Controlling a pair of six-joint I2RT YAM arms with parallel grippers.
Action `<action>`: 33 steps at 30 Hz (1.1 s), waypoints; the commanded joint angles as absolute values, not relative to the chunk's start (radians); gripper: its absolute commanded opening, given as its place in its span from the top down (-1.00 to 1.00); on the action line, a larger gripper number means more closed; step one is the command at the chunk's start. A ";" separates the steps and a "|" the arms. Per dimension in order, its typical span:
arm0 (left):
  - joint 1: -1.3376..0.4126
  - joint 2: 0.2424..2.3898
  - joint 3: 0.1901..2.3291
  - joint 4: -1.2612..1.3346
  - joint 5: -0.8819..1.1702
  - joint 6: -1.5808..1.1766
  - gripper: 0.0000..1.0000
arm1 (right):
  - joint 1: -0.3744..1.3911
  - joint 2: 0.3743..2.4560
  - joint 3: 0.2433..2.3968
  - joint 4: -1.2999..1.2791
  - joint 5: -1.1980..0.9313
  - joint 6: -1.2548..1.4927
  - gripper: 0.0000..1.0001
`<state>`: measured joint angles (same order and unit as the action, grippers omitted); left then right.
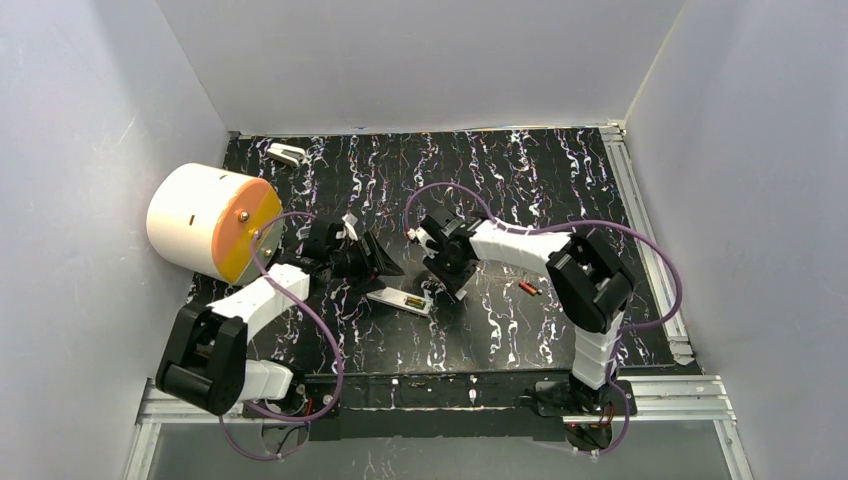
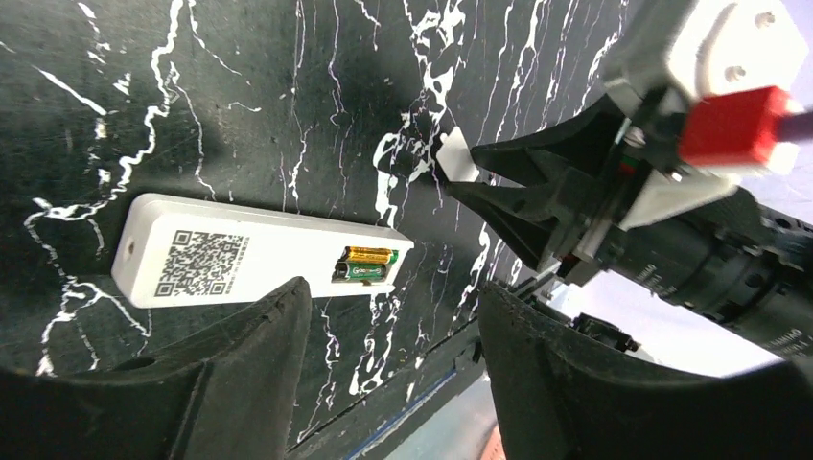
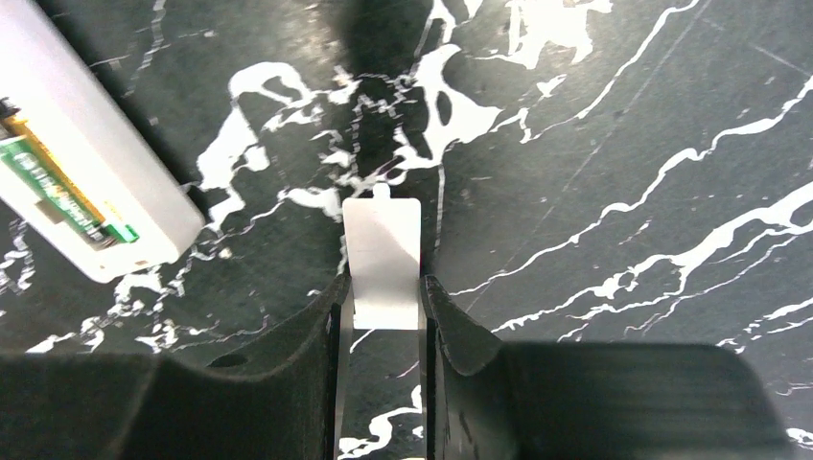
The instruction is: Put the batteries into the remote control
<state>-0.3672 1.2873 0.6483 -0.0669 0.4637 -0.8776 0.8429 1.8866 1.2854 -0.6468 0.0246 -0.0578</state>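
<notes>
The remote lies flat on the table with its back up: a QR label toward one end and an open bay at the other. In the left wrist view, two batteries in gold and green sit side by side in that bay. The right wrist view shows a green and gold strip along the bay. A loose battery, orange-red, lies on the table well to the right of the remote, past the right arm's wrist. The left gripper hangs a little behind the remote, jaws spread wide with nothing between them; whether a finger touches the casing I cannot tell. The right gripper is just off the remote's bay end. Its jaws pinch the cover by its two long edges. The cover is a small flat white plate with a little tab on its far end, close to the remote but apart from it. A drum, white with an orange face, lies on its side well to the left of the remote. A small white piece lies far behind the remote, to the left, by the back wall.
</notes>
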 commanded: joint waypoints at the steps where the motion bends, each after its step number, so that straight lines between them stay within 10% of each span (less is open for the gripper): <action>1: -0.360 1.307 0.643 0.036 0.562 -0.891 -0.20 | 0.844 1.788 1.271 -0.608 -0.093 -0.070 0.37; 33: -0.396 1.535 0.745 0.079 0.751 -0.844 -0.03 | 0.846 1.707 1.238 -0.418 -0.375 -0.011 0.36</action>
